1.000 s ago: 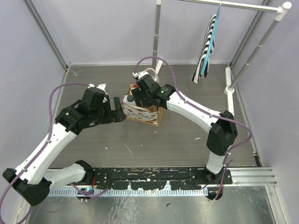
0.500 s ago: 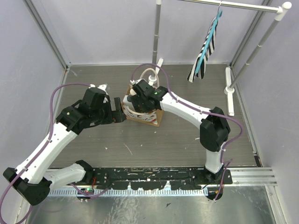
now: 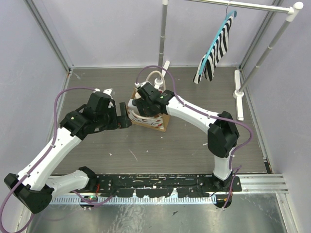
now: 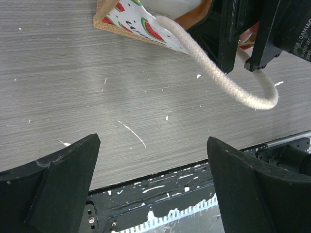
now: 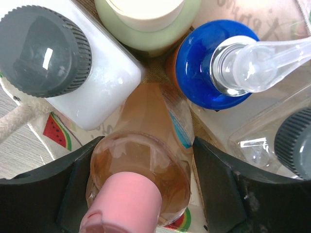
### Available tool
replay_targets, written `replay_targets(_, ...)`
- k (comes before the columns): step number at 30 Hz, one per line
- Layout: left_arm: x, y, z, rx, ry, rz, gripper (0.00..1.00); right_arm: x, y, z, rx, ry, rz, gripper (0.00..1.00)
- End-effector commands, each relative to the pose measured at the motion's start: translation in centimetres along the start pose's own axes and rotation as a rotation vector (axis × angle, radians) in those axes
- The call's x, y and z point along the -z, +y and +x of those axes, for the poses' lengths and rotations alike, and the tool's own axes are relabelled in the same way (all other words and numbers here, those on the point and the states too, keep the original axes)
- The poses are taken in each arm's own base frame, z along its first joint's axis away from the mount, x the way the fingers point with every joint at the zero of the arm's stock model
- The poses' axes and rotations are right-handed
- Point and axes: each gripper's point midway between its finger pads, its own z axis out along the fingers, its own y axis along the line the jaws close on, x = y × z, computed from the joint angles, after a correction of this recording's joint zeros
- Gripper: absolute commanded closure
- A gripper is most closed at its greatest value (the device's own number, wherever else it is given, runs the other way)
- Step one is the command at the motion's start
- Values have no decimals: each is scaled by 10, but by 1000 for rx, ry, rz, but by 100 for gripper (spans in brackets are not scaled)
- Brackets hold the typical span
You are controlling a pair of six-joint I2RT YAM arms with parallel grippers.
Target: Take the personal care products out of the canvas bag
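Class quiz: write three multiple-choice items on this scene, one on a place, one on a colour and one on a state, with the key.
1. Where is the orange bottle?
A) flat on the table
B) in the bag, held by the right gripper
C) hung on the rail

2. What colour is its cap?
A) pink
B) blue
C) black

3. How is the left gripper?
A) shut on the bag's handle
B) shut on a bottle
C) open and empty

Key:
1 B: the right wrist view shows the fingers flanking it inside the bag.
2 A: the cap nearest that camera is pink.
3 C: the left wrist view shows its fingers wide apart with nothing held.
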Motion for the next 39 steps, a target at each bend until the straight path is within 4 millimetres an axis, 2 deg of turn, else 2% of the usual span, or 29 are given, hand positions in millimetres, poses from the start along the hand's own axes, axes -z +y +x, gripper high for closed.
replay_targets(1, -2, -3, -1, -8, -10, 22, 1, 63, -23, -77, -28, -261, 77, 65)
replay_targets(6, -2, -4, -1, -12, 1, 25, 1, 96, -33, -103, -28, -341, 100, 67)
replay_targets(13, 4, -3, -3, -10, -16, 25, 1, 127, -48, -120, -54, -388, 104, 69)
replay_targets(23, 4, -3, 2, -6, -5, 31, 1, 182, -68, -138, -97, -459, 91, 71)
replay_targets(30, 0, -6, 3, -8, 4, 46, 1, 222, -91, -132, -129, -501, 145, 71)
replay_targets(39, -6, -10, 3, -13, 30, 55, 1, 223, -124, -104, -183, -461, 185, 73)
